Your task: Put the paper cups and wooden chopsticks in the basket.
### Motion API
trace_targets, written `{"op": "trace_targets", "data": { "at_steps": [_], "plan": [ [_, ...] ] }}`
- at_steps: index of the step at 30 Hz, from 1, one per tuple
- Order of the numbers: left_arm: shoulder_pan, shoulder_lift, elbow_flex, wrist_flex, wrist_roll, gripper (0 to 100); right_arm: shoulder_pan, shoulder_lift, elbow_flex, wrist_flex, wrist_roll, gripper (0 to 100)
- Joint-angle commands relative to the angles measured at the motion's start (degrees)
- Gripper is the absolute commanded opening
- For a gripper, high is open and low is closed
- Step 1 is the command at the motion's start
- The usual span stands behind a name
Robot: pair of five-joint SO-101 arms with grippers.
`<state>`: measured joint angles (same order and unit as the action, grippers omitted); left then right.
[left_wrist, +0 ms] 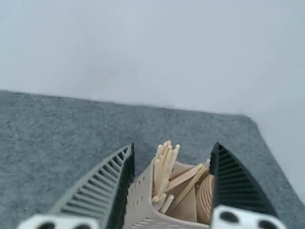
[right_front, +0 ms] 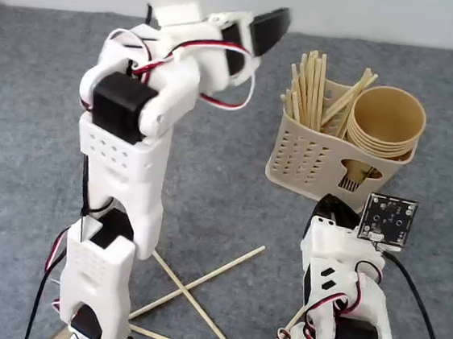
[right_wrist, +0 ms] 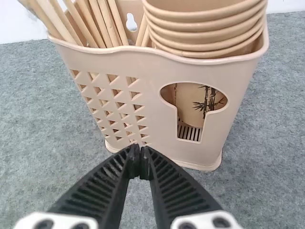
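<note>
The cups (right_front: pixel 387 122) and chopsticks (right_front: pixel 310 81) are standing in the basket (right_front: pixel 304 163), loose chopsticks (right_front: pixel 198 284) are lying on the tabletop (right_front: pixel 21 116), the left gripper (left_wrist: pixel 174 145) is hovering wide open, and the right gripper (right_wrist: pixel 140 153) is sitting closed, both empty.

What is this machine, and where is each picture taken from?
These are two robot arms on a grey mat. One picture looks down from above; the other two come from a camera on each arm's wrist. The left gripper is open and empty, raised and facing the basket. The right gripper is shut on nothing, low in front of it. The basket holds stacked paper cups and wooden chopsticks. A few loose chopsticks lie on the mat.
</note>
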<state>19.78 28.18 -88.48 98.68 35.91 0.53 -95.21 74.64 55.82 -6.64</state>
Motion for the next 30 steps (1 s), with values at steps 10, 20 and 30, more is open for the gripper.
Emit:
{"op": "trace_targets", "data": {
  "at_steps": [10, 20, 30],
  "plan": [
    [-3.5, -5.5, 6.5, 2.2, -13.1, 4, 0.3, -1.2, -0.7, -1.2, -0.4, 0.9],
    [0.4, -29.5, 51.6, 1.8, -22.2, 3, 0.2, -1.2, -0.7, -1.3, -0.1, 0.9],
    [0.9, -46.6, 84.2, 1.8, -31.7, 3, 0.6, -1.2, -0.7, -1.4, 0.0, 0.9]
  ]
}}
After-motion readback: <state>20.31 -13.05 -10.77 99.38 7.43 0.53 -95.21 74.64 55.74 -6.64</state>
